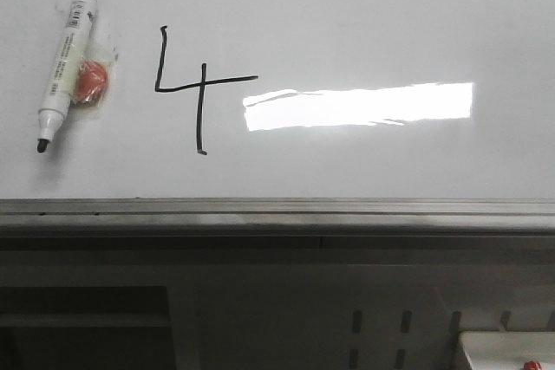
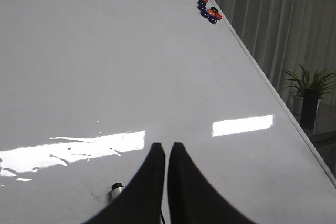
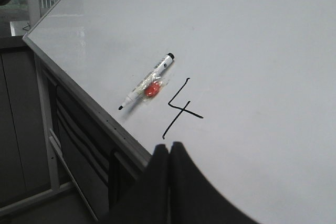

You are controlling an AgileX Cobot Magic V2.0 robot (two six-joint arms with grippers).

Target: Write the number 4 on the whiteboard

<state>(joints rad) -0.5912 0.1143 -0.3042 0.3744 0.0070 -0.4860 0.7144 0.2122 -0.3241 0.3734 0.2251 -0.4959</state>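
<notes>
The whiteboard (image 1: 390, 23) fills the front view, with its grey edge rail (image 1: 277, 210) along the near side. A black number 4 (image 1: 202, 85) is drawn on it left of centre. It also shows in the right wrist view (image 3: 182, 109). A white marker (image 1: 66, 62) with a black tip lies on the board left of the 4, uncapped tip toward the rail. Neither gripper shows in the front view. My left gripper (image 2: 166, 146) is shut and empty over the board (image 2: 105, 51). My right gripper (image 3: 169, 145) is shut and empty, just off the 4's lower end.
A red magnet (image 1: 90, 81) under clear tape sits against the marker. A cluster of coloured magnets (image 2: 209, 11) sits at a far corner of the board. Beyond the board's edge are a curtain and a potted plant (image 2: 310, 90). Grey shelving (image 1: 260, 318) stands below the rail.
</notes>
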